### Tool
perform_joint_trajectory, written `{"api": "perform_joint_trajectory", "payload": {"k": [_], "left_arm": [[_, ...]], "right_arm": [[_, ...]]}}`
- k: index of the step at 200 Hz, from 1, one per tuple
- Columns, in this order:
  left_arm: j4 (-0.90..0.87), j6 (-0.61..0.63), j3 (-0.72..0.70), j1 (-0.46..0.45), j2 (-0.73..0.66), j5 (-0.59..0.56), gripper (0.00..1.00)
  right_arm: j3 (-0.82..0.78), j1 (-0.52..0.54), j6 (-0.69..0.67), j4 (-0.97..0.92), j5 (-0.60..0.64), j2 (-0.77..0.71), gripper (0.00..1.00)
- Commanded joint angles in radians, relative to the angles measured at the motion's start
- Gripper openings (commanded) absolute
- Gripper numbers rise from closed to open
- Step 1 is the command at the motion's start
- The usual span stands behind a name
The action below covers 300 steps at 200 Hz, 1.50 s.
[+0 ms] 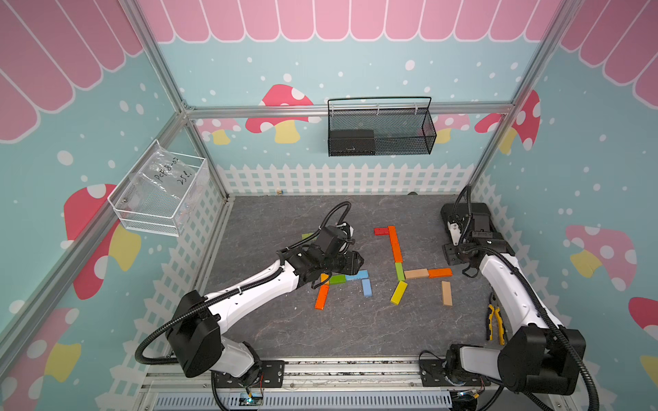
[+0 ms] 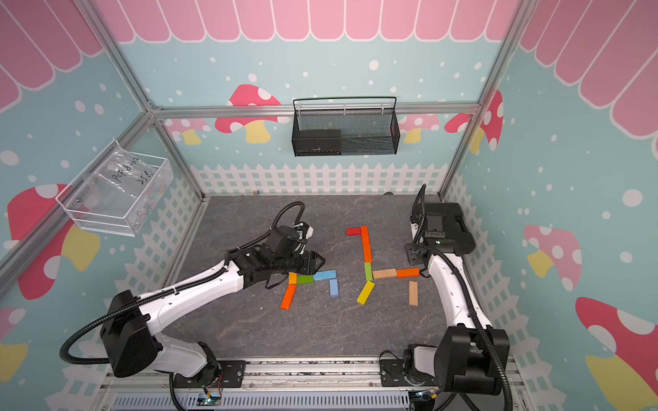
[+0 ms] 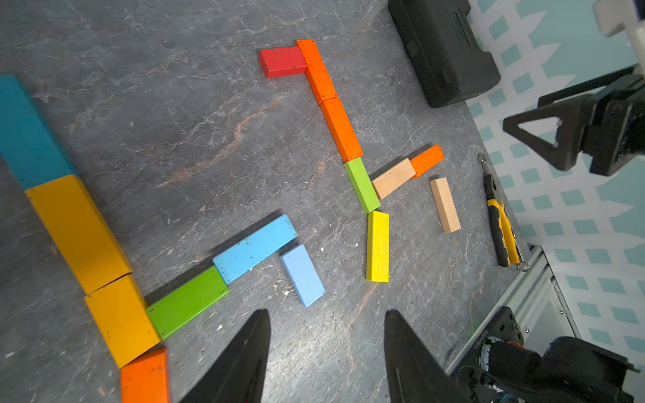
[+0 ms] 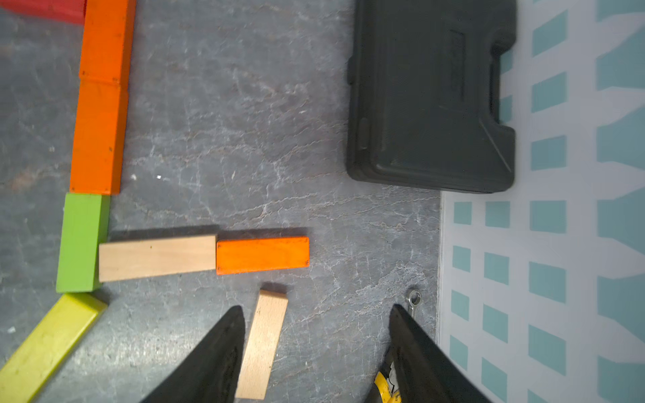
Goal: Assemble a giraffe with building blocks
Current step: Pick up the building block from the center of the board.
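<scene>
Building blocks lie flat on the grey table [image 1: 285,327]. A red block [image 1: 381,231], two orange blocks [image 1: 394,243], a green one [image 1: 399,271], a tan one [image 1: 416,273], another orange [image 1: 440,273] and a slanted yellow one [image 1: 398,292] join into one figure. A loose tan block [image 4: 262,343] lies below my open right gripper [image 4: 317,307], beside one finger and not held. Further left sit orange [image 1: 321,297], green [image 3: 186,301] and two blue blocks [image 3: 254,247]. My left gripper [image 3: 327,311] hangs open and empty over bare table beside them.
A big black plastic case [image 1: 473,217] lies at the back right, by the right arm. Yellow-handled pliers [image 1: 495,322] lie along the right edge. A black mesh basket [image 1: 381,128] and a white wire basket [image 1: 160,192] hang on the walls.
</scene>
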Motion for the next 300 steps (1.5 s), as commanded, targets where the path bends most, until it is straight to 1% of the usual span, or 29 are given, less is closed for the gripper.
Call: {"api": "perform_joint_trajectory", "payload": {"k": [1, 16, 38, 63, 99, 122, 142, 182, 219, 226, 239, 245, 271, 286, 300], "left_arm": [[0.03, 0.028, -0.031, 0.027, -0.049, 0.024, 0.55], [0.027, 0.038, -0.042, 0.031, -0.067, 0.023, 0.56], [0.023, 0.048, -0.049, 0.032, -0.081, 0.031, 0.56], [0.027, 0.055, -0.06, 0.032, -0.098, 0.035, 0.56], [0.029, 0.061, -0.082, 0.031, -0.137, 0.029, 0.56], [0.03, 0.065, -0.097, 0.032, -0.156, 0.026, 0.56], [0.027, 0.066, -0.111, 0.032, -0.174, 0.021, 0.56], [0.017, 0.076, -0.117, 0.032, -0.197, 0.008, 0.56], [0.019, 0.08, -0.125, 0.032, -0.213, -0.002, 0.56], [0.019, 0.081, -0.126, 0.032, -0.219, -0.005, 0.56], [0.019, 0.081, -0.13, 0.032, -0.227, -0.009, 0.56], [0.021, 0.081, -0.132, 0.031, -0.232, -0.01, 0.56], [0.028, 0.081, -0.144, 0.032, -0.248, -0.013, 0.56], [0.034, 0.08, -0.149, 0.032, -0.253, -0.01, 0.56], [0.043, 0.078, -0.152, 0.032, -0.255, -0.006, 0.56]], "right_arm": [[-0.064, 0.004, -0.117, -0.082, -0.059, 0.014, 0.73], [-0.117, 0.004, -0.144, -0.09, -0.091, 0.009, 0.77], [-0.18, 0.004, -0.187, -0.097, -0.11, 0.009, 0.8], [-0.235, 0.004, -0.227, -0.079, -0.116, 0.028, 0.8], [-0.23, 0.0, -0.243, -0.043, -0.081, 0.11, 0.8], [-0.202, -0.016, -0.248, -0.038, -0.092, 0.17, 0.79], [-0.2, -0.051, -0.26, -0.027, -0.105, 0.188, 0.77], [-0.182, -0.087, -0.271, -0.018, -0.128, 0.247, 0.74], [-0.189, -0.097, -0.297, -0.021, -0.127, 0.268, 0.68], [-0.195, -0.1, -0.302, -0.018, -0.123, 0.266, 0.64], [-0.208, -0.102, -0.316, -0.01, -0.109, 0.259, 0.49], [-0.215, -0.102, -0.321, -0.004, -0.104, 0.254, 0.44], [-0.237, -0.104, -0.337, 0.012, -0.094, 0.239, 0.34], [-0.25, -0.106, -0.359, 0.014, -0.077, 0.222, 0.33], [-0.257, -0.114, -0.392, 0.013, -0.065, 0.2, 0.3]]}}
